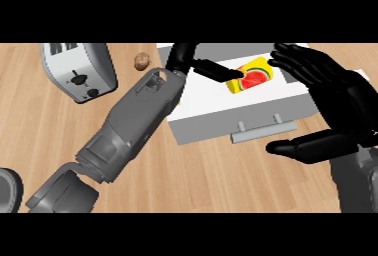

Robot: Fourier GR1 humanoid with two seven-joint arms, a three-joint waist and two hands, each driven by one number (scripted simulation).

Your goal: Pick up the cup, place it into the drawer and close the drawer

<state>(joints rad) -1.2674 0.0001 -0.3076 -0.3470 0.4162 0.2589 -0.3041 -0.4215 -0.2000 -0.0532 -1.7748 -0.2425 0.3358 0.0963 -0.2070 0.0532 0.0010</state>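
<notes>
The left hand touches the yellow cup inside the open drawer; whether it holds it cannot be told. The right hand has fingers spread apart.

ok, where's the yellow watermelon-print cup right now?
Head view, upper right of centre: the yellow watermelon-print cup lies inside the open white drawer, right beside the black left hand.
</notes>
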